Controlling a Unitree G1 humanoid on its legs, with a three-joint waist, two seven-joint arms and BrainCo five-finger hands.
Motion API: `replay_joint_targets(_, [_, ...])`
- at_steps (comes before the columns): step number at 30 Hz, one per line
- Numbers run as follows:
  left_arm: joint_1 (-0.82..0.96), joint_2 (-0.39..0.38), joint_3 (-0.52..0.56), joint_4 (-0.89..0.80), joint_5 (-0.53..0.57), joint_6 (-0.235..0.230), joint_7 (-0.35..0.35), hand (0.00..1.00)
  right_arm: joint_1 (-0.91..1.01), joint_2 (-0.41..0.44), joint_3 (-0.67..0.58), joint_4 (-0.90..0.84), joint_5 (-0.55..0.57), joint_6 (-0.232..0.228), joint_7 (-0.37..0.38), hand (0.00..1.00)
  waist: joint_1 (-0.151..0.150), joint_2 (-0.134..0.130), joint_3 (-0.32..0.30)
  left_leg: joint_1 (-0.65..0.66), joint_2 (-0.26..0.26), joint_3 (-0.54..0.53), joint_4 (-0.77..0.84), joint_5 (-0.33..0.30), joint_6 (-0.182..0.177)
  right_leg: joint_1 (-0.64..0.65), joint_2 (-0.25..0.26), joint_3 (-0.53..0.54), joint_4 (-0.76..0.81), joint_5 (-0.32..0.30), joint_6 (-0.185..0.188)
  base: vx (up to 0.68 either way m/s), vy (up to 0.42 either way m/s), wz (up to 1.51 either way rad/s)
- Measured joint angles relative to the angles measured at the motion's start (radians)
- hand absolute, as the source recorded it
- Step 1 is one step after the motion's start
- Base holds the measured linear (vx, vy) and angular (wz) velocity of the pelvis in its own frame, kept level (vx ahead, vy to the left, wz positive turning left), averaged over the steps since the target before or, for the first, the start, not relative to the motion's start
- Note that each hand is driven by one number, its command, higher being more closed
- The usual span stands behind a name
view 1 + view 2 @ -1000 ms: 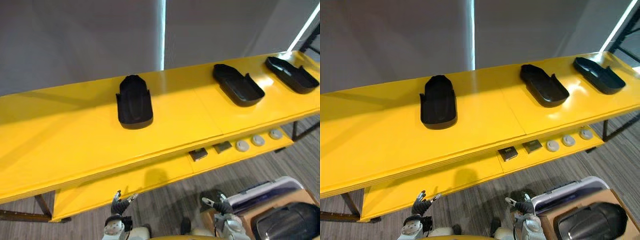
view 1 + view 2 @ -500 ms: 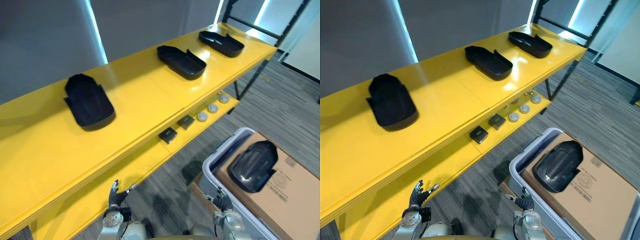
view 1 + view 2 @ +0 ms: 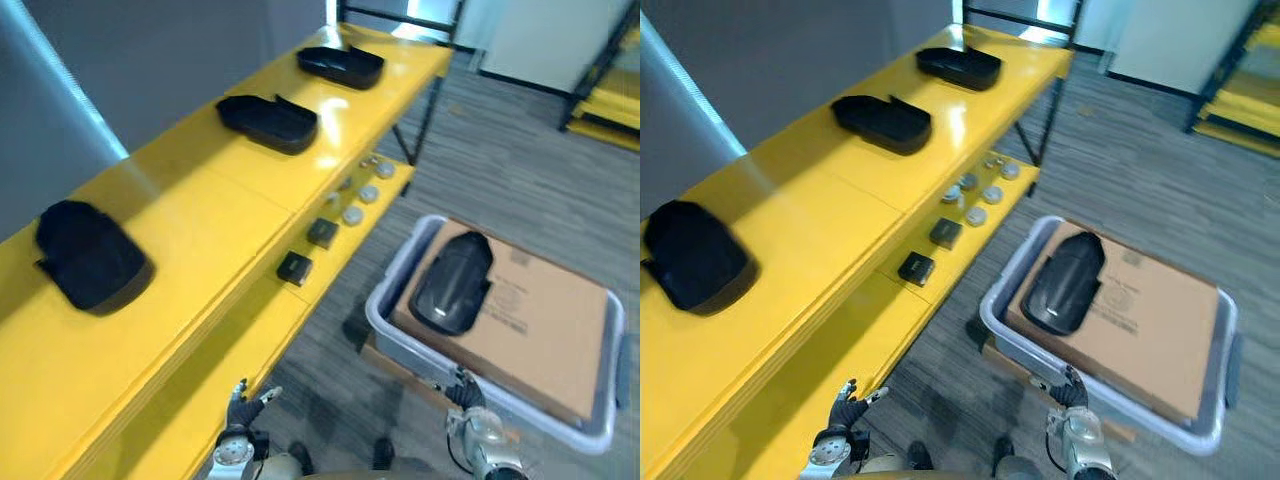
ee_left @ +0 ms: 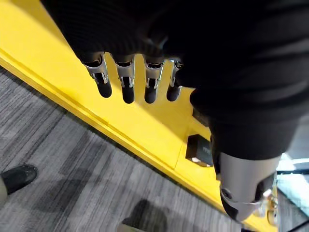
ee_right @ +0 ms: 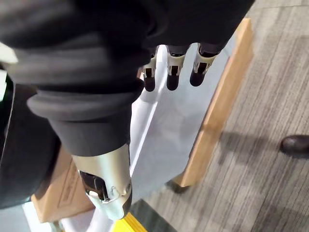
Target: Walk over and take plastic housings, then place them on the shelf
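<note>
A black plastic housing [image 3: 452, 283] lies on a cardboard box [image 3: 540, 325] inside a grey bin [image 3: 385, 312] on the floor at the right. Three more black housings sit on top of the yellow shelf [image 3: 215, 215]: one at the near left [image 3: 90, 268], one in the middle [image 3: 268, 122] and one at the far end [image 3: 340, 66]. My left hand [image 3: 240, 410] hangs low in front of the lower shelf, open and holding nothing. My right hand [image 3: 462, 390] hangs by the bin's near edge, its fingers [image 5: 169, 72] relaxed and empty.
The lower shelf board [image 4: 145, 130] carries two small black boxes [image 3: 294, 268] and several round grey discs [image 3: 352, 214]. The bin rests on a wooden base [image 5: 219, 106]. Another yellow rack [image 3: 600, 110] stands at the far right across grey carpet.
The camera has swung to the right: the shelf has slid to the left of the picture and the bin with its housing sits nearer the middle. Both hands stay low and empty.
</note>
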Motion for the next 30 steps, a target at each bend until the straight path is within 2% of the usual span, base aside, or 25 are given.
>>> replay_joint_targets(1, [-0.001,0.0,0.0,0.003,0.0,0.0,0.0,0.0,0.004,0.0,0.0,0.0,0.001,0.0,-0.004,0.0,0.0,0.013,0.002,0.004,0.021,-0.003,0.022,-0.001,-0.003,-0.001,0.018,0.029,-0.002,-0.001,-0.004,0.0,-0.141,-0.74])
replay_joint_targets(3, [-0.006,-0.004,0.0,0.009,-0.004,0.001,0.0,0.0,0.019,0.001,-0.006,-0.001,0.016,0.0,-0.008,0.0,-0.005,0.014,0.023,-0.003,0.067,-0.019,0.104,-0.017,-0.025,-0.003,0.047,0.059,0.003,-0.011,-0.019,-0.04,-0.167,-0.7])
replay_joint_targets(4, [-0.009,-0.004,0.0,0.009,-0.008,0.001,0.0,0.0,0.024,0.003,-0.008,-0.001,0.028,-0.001,-0.01,0.0,-0.004,0.009,0.028,-0.006,0.074,-0.032,0.125,-0.017,-0.025,-0.004,0.052,0.067,0.006,-0.014,-0.023,-0.06,-0.155,-0.61])
replay_joint_targets(6, [-0.014,-0.008,0.0,0.009,-0.019,0.001,0.001,0.0,0.038,0.005,-0.011,-0.002,0.067,-0.002,-0.026,0.0,-0.005,0.001,0.038,-0.033,0.083,-0.135,0.186,-0.018,-0.025,-0.003,0.072,0.107,0.005,-0.016,-0.028,0.01,-0.098,-0.46])
replay_joint_targets(7, [-0.014,-0.011,0.0,0.01,-0.019,0.001,0.0,0.0,0.038,0.006,-0.018,-0.002,0.082,-0.003,-0.028,0.0,-0.004,-0.003,0.041,-0.051,0.071,-0.211,0.194,-0.034,-0.034,-0.004,0.078,0.126,0.002,-0.013,-0.033,0.06,-0.029,-0.54])
replay_joint_targets(8, [-0.014,-0.02,0.001,0.01,-0.021,0.001,0.0,0.0,0.035,0.007,-0.024,-0.002,0.094,-0.006,-0.033,0.0,-0.004,-0.01,0.049,-0.054,0.026,-0.325,0.178,-0.056,-0.045,-0.006,0.077,0.154,-0.001,-0.009,-0.039,0.08,0.031,-0.53])
replay_joint_targets(9, [-0.013,-0.025,0.001,0.01,-0.028,0.001,0.0,0.0,0.034,0.003,-0.027,-0.002,0.101,-0.007,-0.038,0.0,-0.004,-0.005,0.048,-0.053,0.0,-0.371,0.165,-0.063,-0.055,-0.006,0.077,0.171,-0.004,-0.006,-0.041,0.07,0.075,-0.61])
replay_joint_targets(10, [-0.012,-0.032,0.001,0.01,-0.039,0.001,0.0,0.0,0.032,0.001,-0.031,-0.004,0.11,-0.008,-0.044,0.0,-0.003,-0.016,0.057,-0.055,-0.053,-0.439,0.129,-0.066,-0.059,-0.005,0.075,0.201,-0.009,-0.001,-0.039,0.06,0.092,-0.7])
replay_joint_targets(11, [-0.009,-0.034,0.001,0.01,-0.04,0.001,0.0,0.0,0.028,0.004,-0.031,-0.003,0.111,-0.008,-0.044,0.0,0.004,-0.011,0.058,-0.058,-0.097,-0.502,0.084,-0.065,-0.059,-0.004,0.075,0.237,-0.012,0.005,-0.033,0.06,0.093,-0.77])
replay_joint_targets(12, [-0.007,-0.034,0.001,0.01,-0.04,0.002,0.0,0.0,0.025,0.006,-0.03,-0.004,0.112,-0.008,-0.045,0.0,0.008,-0.008,0.06,-0.06,-0.116,-0.527,0.066,-0.065,-0.058,-0.004,0.077,0.253,-0.012,0.007,-0.029,0.08,0.153,-0.93])
replay_joint_targets(13, [-0.003,-0.032,0.003,0.01,-0.04,0.002,0.0,0.0,0.025,0.005,-0.03,-0.004,0.114,-0.008,-0.046,0.0,0.02,0.0,0.059,-0.052,-0.131,-0.54,0.062,-0.074,-0.013,-0.005,0.081,0.292,-0.006,0.012,-0.016,0.13,0.197,-0.83])
replay_joint_targets(14, [-0.005,-0.032,0.008,0.011,-0.041,0.002,0.001,0.0,0.029,0.014,-0.028,-0.004,0.119,-0.009,-0.045,0.0,0.024,0.008,0.055,-0.04,-0.137,-0.524,0.063,-0.087,0.012,-0.001,0.081,0.315,-0.008,0.023,0.005,0.15,0.207,-0.7])
replay_joint_targets(16, [-0.015,-0.032,0.02,0.012,-0.055,0.002,0.001,0.0,0.036,0.034,-0.03,-0.016,0.119,-0.007,-0.046,0.0,0.026,0.004,0.055,-0.031,-0.143,-0.481,0.078,-0.101,0.033,0.002,0.074,0.34,-0.021,0.033,0.019,0.15,0.203,-0.42])
replay_joint_targets(23, [-0.031,-0.013,0.032,0.027,-0.059,0.002,0.001,0.0,0.049,0.051,-0.04,-0.028,0.121,-0.007,-0.044,0.0,0.023,-0.019,0.04,0.011,-0.189,-0.46,0.056,-0.104,0.04,0.055,0.044,0.356,-0.098,0.048,0.051,0.14,0.113,-0.11])
replay_joint_targets(30, [-0.019,-0.004,0.079,0.056,-0.059,0.003,0.002,0.0,0.056,0.044,-0.167,-0.029,0.131,-0.008,-0.048,0.0,0.023,-0.033,0.015,0.061,-0.2,-0.465,0.022,-0.104,0.041,0.119,0.041,0.357,-0.17,0.058,0.053,0.13,0.025,-0.04])
